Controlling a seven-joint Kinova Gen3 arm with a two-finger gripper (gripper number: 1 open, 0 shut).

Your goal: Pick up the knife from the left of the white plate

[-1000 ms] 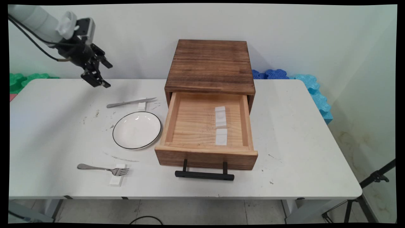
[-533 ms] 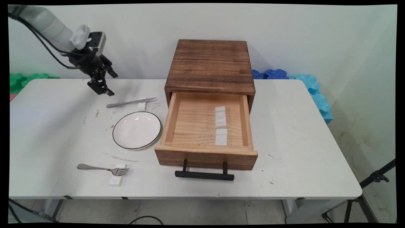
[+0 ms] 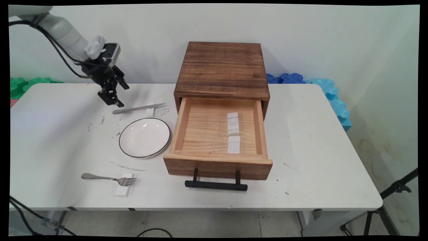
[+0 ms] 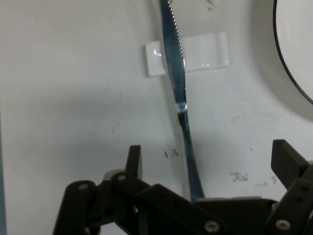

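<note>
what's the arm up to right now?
The black two-finger gripper hovers open just above the handle end of the silver table knife, holding nothing. The knife's blade lies across a small white rest block, beside the white black-rimmed plate. The wooden drawer box stands open with two white blocks inside. A metal fork lies near the table's front edge.

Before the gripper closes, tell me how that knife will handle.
The knife looks like thin polished metal, so probably stiff and slippery. Its blade lies across a small white rest, so pressing the handle may rock it. The open gripper straddles the handle; being narrow, the knife could twist when pinched.
</note>
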